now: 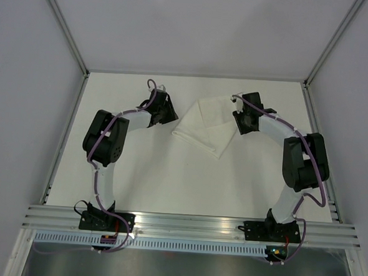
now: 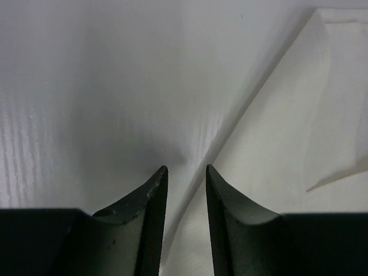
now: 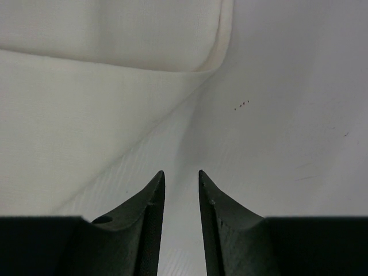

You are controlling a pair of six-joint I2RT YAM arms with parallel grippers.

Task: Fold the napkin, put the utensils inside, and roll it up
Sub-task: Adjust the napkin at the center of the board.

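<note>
The folded white napkin (image 1: pixel 204 127) lay on the tabletop (image 1: pixel 187 182) between both arms. The left fingers (image 2: pixel 150 201) and right fingers (image 3: pixel 215 213) each stood narrowly parted over its edges.

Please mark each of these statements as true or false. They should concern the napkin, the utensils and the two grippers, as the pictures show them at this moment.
1. The napkin lies on the table between the left gripper and the right gripper. True.
2. A utensil lies on top of the napkin. False: no utensil shows in any view.
3. The napkin is rolled into a slim cylinder. False: it lies flat, with one part folded over.
4. In the left wrist view, the napkin's edge runs toward the gap between the fingertips. True.
5. Both grippers are pressed fully shut. False: in each wrist view the jaws stand a little apart.
</note>
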